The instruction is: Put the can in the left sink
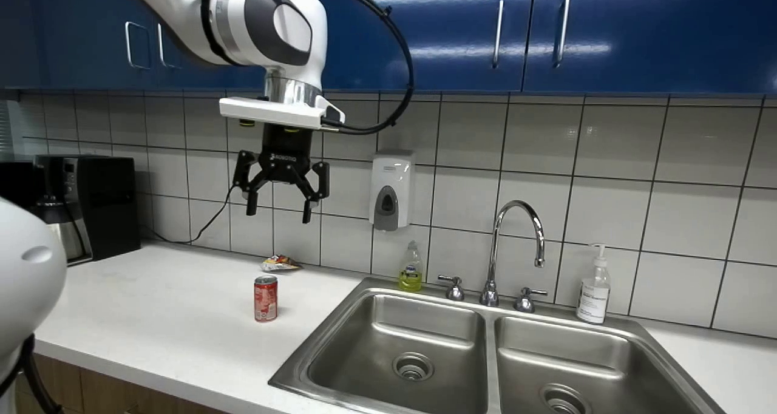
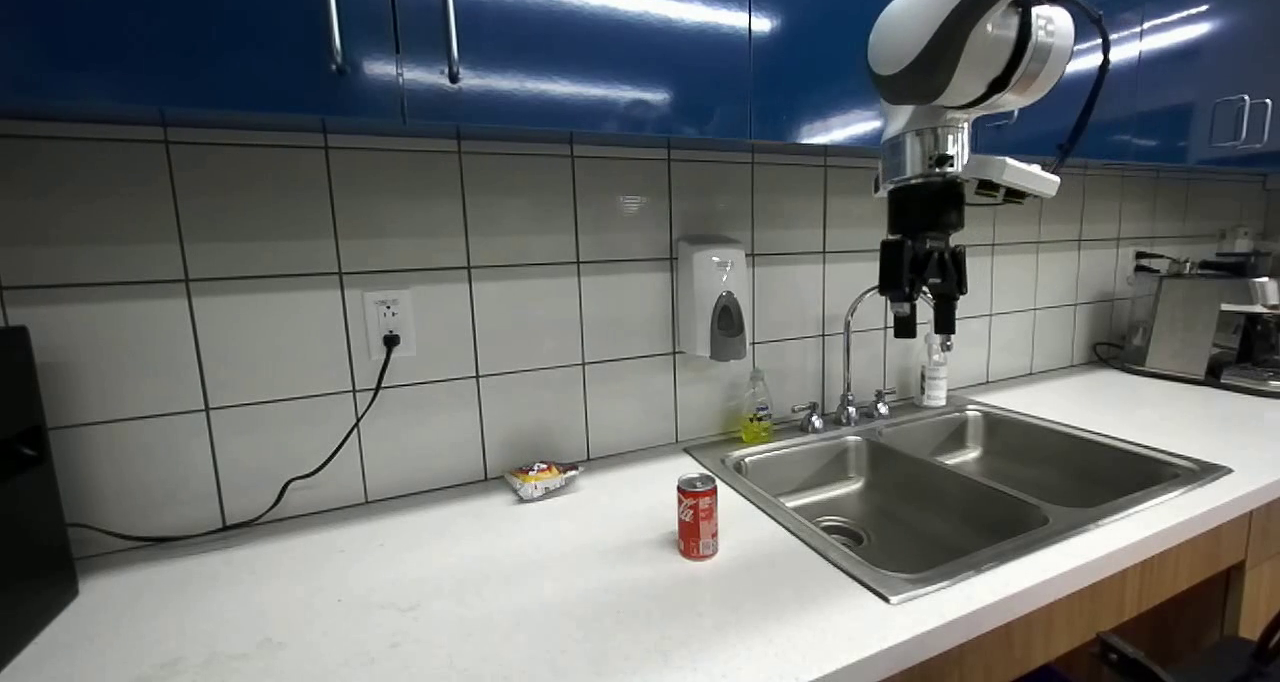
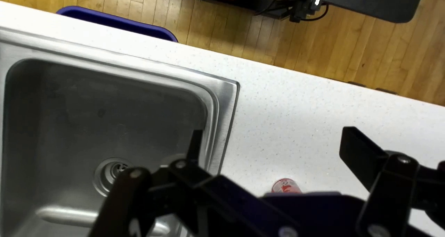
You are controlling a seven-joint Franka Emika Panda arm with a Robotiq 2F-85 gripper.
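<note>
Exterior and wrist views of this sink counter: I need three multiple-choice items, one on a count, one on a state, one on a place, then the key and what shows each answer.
1. How many basins does the metal sink have?
A. Two
B. One
C. Three

2. How do the fingers stand?
A. Shut, touching each other
B. Spread apart, holding nothing
C. Clamped on the metal sink

3. Where does the red can stand?
A. Inside the metal sink
B. Between the fingers
C. On the white counter

Key:
1 A: both exterior views show one divider between the left basin and the right basin.
2 B: in an exterior view the tiled wall shows through the wide gap between them.
3 C: both exterior views show its base on that surface, apart from the metal sink.
</note>
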